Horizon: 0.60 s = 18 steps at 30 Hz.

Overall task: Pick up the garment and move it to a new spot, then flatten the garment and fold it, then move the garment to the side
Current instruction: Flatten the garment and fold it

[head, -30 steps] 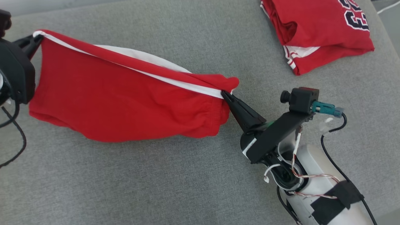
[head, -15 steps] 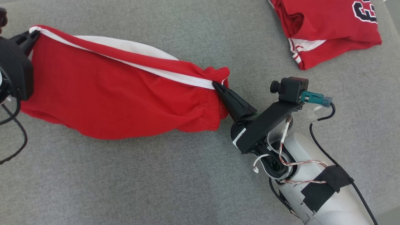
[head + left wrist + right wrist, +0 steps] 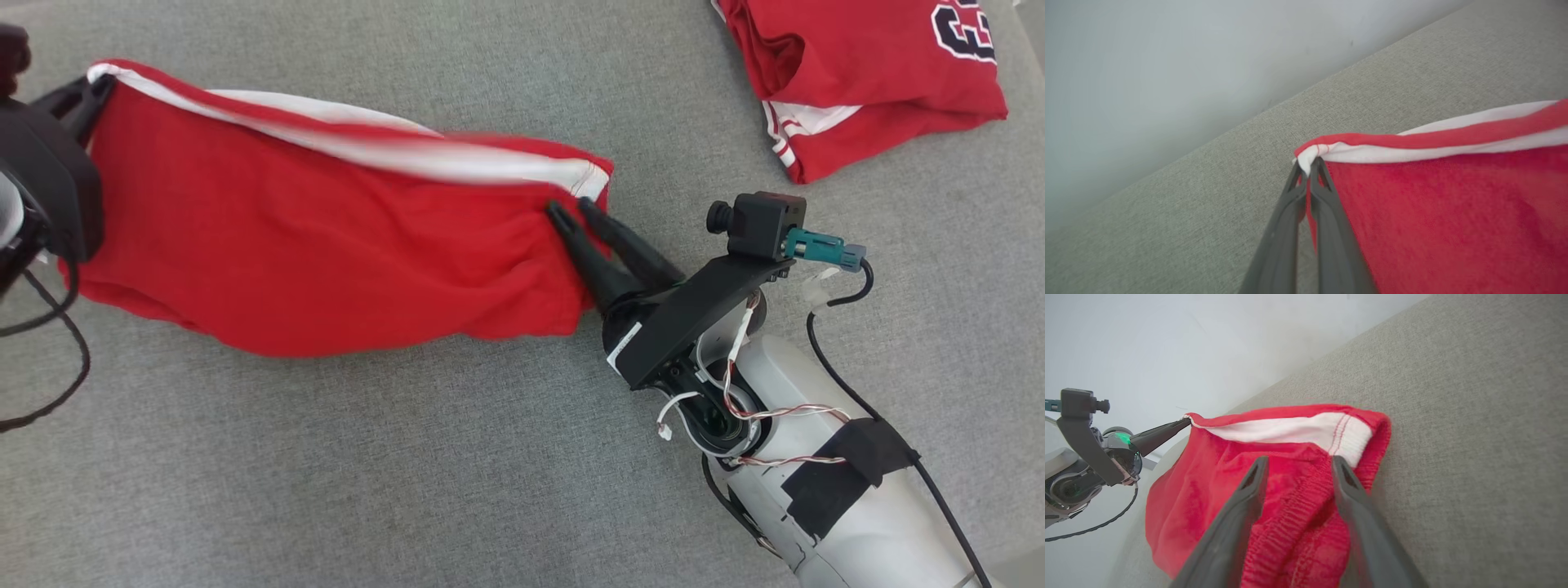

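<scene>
The garment (image 3: 326, 229) is red with a white stripe along its far edge and stretches sideways over the grey cushion (image 3: 408, 465). My left gripper (image 3: 100, 84) is shut on its left corner, and the left wrist view shows the white hem pinched at the closed tips (image 3: 1310, 163). My right gripper (image 3: 571, 207) stands open at the garment's right end, its fingers spread over the elastic waistband (image 3: 1306, 510) with no cloth clamped between them. In the right wrist view the garment (image 3: 1216, 490) sags between the two grippers, and the left gripper (image 3: 1186, 421) holds the far corner.
A second red garment (image 3: 865, 73) with dark lettering lies folded at the back right of the cushion. Black cables (image 3: 49, 343) hang off the left arm. A pale wall (image 3: 1167, 61) runs behind the cushion's far edge.
My right gripper has opened and let go of the garment's right corner. That bunched end has slackened and spread out. The left gripper keeps its hold.
</scene>
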Tool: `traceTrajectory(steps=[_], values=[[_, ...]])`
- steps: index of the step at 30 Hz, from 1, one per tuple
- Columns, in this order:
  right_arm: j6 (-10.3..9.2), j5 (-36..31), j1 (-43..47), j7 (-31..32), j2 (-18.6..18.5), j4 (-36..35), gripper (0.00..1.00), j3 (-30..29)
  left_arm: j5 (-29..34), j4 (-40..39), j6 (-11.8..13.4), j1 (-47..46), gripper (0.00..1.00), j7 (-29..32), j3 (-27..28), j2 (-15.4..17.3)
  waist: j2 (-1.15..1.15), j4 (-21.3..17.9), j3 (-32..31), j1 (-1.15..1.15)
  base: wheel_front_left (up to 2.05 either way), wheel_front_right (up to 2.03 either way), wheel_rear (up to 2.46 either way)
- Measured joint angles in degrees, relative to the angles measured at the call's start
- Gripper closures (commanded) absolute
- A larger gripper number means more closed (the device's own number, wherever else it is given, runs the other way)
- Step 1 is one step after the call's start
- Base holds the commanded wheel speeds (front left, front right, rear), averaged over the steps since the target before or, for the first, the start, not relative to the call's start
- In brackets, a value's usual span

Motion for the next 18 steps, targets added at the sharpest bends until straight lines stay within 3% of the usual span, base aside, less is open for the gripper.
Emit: traceTrajectory(steps=[7,18], values=[[-0.01,-0.8,0.1,-0.2,-0.4,0.3,0.0,-0.6,-1.3,1.6,0.0,2.1,0.0,-3.4,0.0,-1.3,0.0,0.6,-2.2,0.0,0.0,0.0,0.0],[-0.01,-5.6,5.2,-1.6,-4.8,-3.2,0.0,-2.8,-4.4,3.3,0.0,6.0,0.0,-11.9,0.1,-3.1,-0.01,2.4,-6.9,-0.01,0.0,0.0,0.0]])
